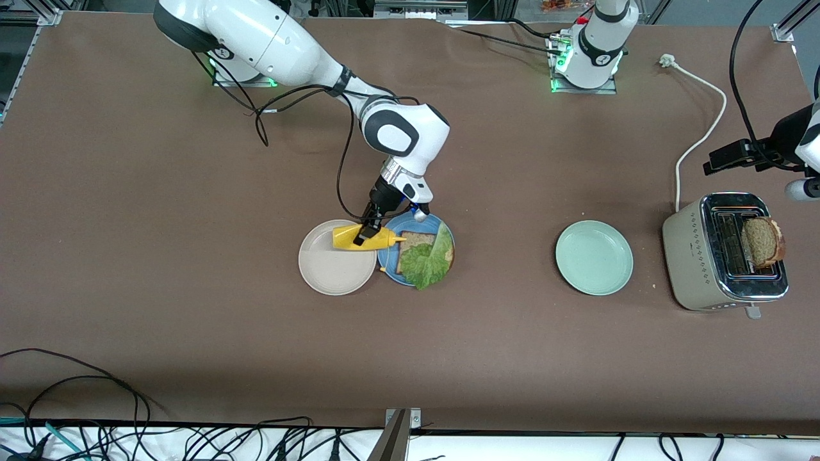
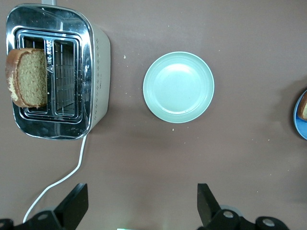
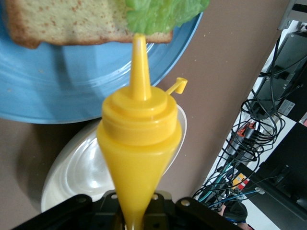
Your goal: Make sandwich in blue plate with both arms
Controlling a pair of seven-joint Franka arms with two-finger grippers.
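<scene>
The blue plate (image 1: 389,258) holds one bread slice (image 1: 415,241) with a lettuce leaf (image 1: 428,261) on top. My right gripper (image 1: 366,234) is shut on a yellow squeeze bottle (image 1: 359,238). The bottle lies sideways over the cream plate's rim, its nozzle toward the bread. The right wrist view shows the bottle (image 3: 139,143), the blue plate (image 3: 72,91), the bread (image 3: 72,21) and the lettuce (image 3: 163,12). A second bread slice (image 1: 762,241) stands in the toaster (image 1: 701,256). My left gripper (image 2: 140,203) is open and empty, high over the table by the toaster (image 2: 96,72).
A cream-white plate (image 1: 333,272) touches the blue plate at the right arm's end. A mint-green plate (image 1: 594,257) sits between the blue plate and the toaster. The toaster's white cable (image 1: 701,128) runs toward the table's far edge.
</scene>
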